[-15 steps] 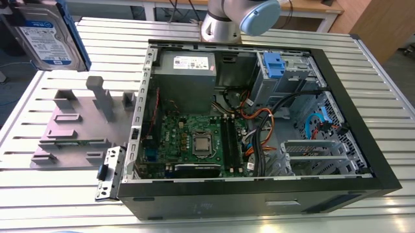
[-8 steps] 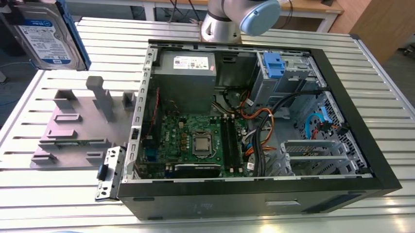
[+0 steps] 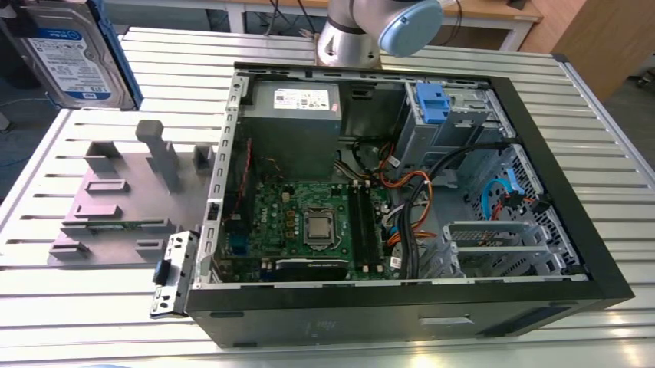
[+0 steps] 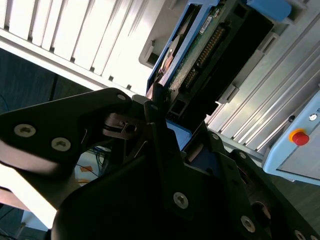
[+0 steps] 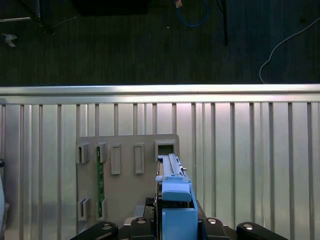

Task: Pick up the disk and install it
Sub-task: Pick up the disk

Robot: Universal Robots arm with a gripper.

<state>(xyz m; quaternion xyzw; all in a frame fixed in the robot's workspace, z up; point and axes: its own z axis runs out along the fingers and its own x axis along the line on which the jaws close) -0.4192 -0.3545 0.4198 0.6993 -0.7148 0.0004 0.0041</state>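
The disk (image 3: pixel 70 55), silver with a blue-and-white label and blue rails, hangs in the air at the exterior view's upper left, above the table. In the first wrist view the disk (image 5: pixel 172 192) appears edge-on, over the grey holder plate (image 5: pixel 127 200), with my gripper (image 5: pixel 176 224) shut on it. The second wrist view has the black fingers (image 4: pixel 157 107) clamped on the disk (image 4: pixel 200 50), whose connector edge and circuit side face the camera.
An open black computer case (image 3: pixel 573 230) lies on the slatted metal table (image 3: pixel 92 322), with a green motherboard (image 3: pixel 307 226), cables and a drive bay with a blue latch (image 3: pixel 432 101). The grey holder plate (image 3: pixel 113 215) with upright posts lies beside it. The arm's base (image 3: pixel 373 31) stands behind the case.
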